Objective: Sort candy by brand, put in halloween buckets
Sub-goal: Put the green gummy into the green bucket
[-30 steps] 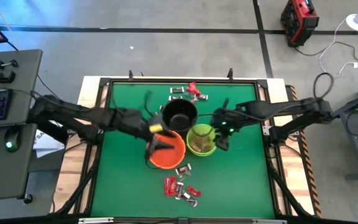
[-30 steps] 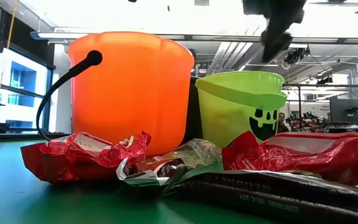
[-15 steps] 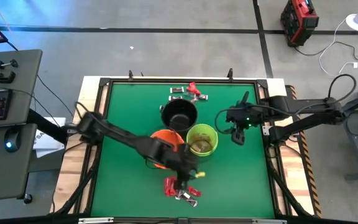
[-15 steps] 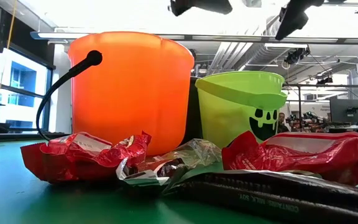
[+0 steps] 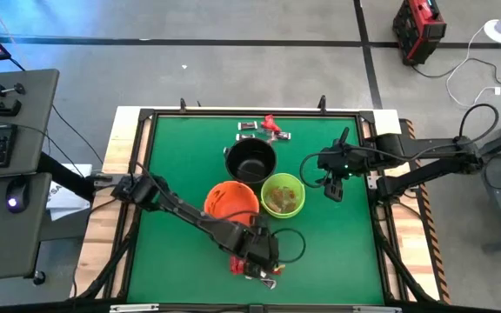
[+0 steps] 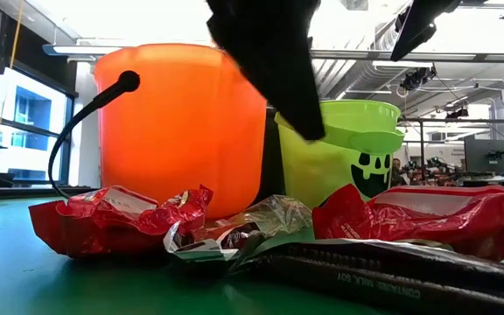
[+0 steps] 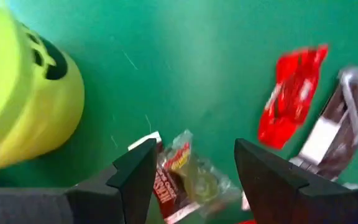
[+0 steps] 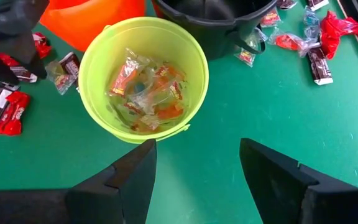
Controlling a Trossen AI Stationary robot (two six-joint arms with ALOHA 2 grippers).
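Three halloween buckets stand mid-table: black [image 5: 250, 161], orange [image 5: 231, 200] and lime green [image 5: 283, 195]. The lime green bucket [image 8: 143, 78] holds several pale wrapped sweets. A pile of candy [image 5: 252, 263] lies near the front edge: red wrappers [image 7: 291, 93], a dark brown and silver one [image 7: 337, 124] and a pale one [image 7: 191, 174]. My left gripper [image 5: 263, 252] hangs open just above this pile, its fingers [image 7: 135, 171] on either side of the pale sweet, clear of it. My right gripper [image 5: 331, 189] waits open in the air to the right of the lime green bucket.
More candy [image 5: 263, 129] lies behind the black bucket near the far edge. The orange bucket's handle [image 6: 86, 114] hangs down at its left side. Bare green mat lies left and right of the buckets. A raised frame [image 5: 137, 174] borders the mat.
My left gripper has swung from over the orange bucket toward the near edge and down, tipping steeply downward, and now hangs over the front candy pile. My right gripper drew away from the lime green bucket toward the right edge and a little up, then held still.
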